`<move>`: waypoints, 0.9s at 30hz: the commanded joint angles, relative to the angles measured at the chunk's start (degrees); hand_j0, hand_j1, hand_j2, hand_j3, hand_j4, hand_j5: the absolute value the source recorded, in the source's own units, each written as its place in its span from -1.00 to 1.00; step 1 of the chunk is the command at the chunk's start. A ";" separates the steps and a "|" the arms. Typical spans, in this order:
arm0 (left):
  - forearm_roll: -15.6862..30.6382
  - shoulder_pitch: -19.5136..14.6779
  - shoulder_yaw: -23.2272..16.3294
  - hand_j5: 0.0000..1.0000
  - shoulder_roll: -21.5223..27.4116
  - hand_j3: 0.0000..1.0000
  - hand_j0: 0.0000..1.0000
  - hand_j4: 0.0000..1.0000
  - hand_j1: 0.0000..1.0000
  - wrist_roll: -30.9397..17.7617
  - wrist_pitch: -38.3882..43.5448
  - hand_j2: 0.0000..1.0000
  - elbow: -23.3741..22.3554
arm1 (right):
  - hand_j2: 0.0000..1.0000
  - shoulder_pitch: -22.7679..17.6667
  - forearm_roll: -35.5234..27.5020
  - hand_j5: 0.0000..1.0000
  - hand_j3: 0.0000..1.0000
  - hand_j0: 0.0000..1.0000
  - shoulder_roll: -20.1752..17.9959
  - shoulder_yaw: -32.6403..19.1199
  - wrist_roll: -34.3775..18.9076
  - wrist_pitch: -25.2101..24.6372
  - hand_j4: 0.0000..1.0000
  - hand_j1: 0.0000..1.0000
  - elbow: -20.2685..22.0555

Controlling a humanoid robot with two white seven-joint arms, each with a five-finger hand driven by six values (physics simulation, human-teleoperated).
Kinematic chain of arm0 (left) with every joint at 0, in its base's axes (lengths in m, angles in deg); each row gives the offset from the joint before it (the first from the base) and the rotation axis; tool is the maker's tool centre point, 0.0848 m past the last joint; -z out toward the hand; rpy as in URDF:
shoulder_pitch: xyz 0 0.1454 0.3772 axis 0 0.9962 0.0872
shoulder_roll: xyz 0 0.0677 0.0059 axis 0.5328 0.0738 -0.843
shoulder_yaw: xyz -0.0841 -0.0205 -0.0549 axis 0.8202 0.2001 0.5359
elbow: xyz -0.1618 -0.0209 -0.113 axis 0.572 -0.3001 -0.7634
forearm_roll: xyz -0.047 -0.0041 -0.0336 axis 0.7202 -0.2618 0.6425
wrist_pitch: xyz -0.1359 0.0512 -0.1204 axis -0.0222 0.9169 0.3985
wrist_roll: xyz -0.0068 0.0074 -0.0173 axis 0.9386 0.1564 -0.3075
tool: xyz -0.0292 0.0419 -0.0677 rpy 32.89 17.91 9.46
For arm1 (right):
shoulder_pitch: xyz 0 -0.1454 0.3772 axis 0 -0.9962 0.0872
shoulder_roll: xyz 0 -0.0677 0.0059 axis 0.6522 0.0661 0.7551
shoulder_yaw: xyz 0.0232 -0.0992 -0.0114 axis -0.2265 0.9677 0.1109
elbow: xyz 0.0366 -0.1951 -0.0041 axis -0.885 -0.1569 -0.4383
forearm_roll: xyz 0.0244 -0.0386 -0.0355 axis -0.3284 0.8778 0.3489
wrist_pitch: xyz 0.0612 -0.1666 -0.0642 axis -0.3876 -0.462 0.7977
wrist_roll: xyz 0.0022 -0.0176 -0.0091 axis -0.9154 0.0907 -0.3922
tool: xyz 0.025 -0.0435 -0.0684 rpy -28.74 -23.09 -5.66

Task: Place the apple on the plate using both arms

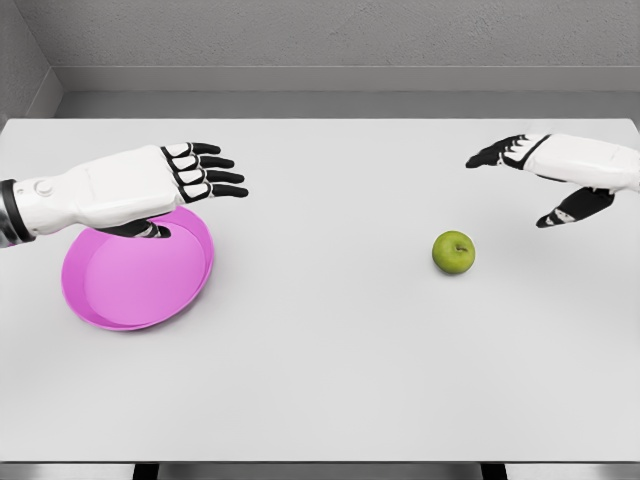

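Lying nearest on the white bench (320, 380), a pink plate (130, 285) sits at the left, tilted slightly, with no writing or label readable on it. A green apple (453, 252) rests upright on the bench well to the right of the plate, apart from both hands and bearing no sticker. Above the plate's far rim, the left robot hand (190, 175) hovers with fingers extended and spread, holding nothing. Farther right, the right robot hand (540, 175) hangs above and beyond the apple, fingers loose and empty, thumb pointing down.
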 commanded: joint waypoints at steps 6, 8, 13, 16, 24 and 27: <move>0.37 -0.09 0.13 1.00 0.04 1.00 1.00 1.00 1.00 -0.07 0.04 1.00 0.00 | 1.00 -0.09 -8.05 1.00 1.00 1.00 3.25 5.25 0.03 -0.16 1.00 1.00 -0.61; 0.37 -0.09 0.13 1.00 0.04 1.00 1.00 1.00 1.00 -0.16 0.04 1.00 0.00 | 1.00 -0.09 -8.05 1.00 1.00 1.00 3.25 7.09 0.03 -0.16 1.00 1.00 -1.05; 0.37 -0.09 0.22 1.00 0.04 1.00 1.00 1.00 1.00 -0.16 0.04 1.00 0.00 | 1.00 -0.18 -7.96 1.00 1.00 1.00 2.81 9.64 0.03 -0.16 1.00 1.00 -1.31; 0.37 -0.09 0.22 1.00 0.04 1.00 1.00 1.00 1.00 -0.16 0.04 1.00 0.00 | 1.00 -0.09 -7.79 1.00 1.00 1.00 2.90 10.61 0.03 -0.16 1.00 1.00 -2.46; 0.37 -0.09 0.31 1.00 0.04 1.00 1.00 1.00 1.00 -0.16 0.04 1.00 0.00 | 1.00 0.26 -7.17 1.00 1.00 1.00 4.57 12.90 0.03 -0.16 1.00 1.00 -10.01; 0.37 -0.09 0.31 1.00 0.04 1.00 1.00 1.00 1.00 -0.16 0.04 1.00 0.00 | 1.00 0.62 -7.26 1.00 1.00 1.00 5.63 13.25 0.03 -0.16 1.00 1.00 -10.37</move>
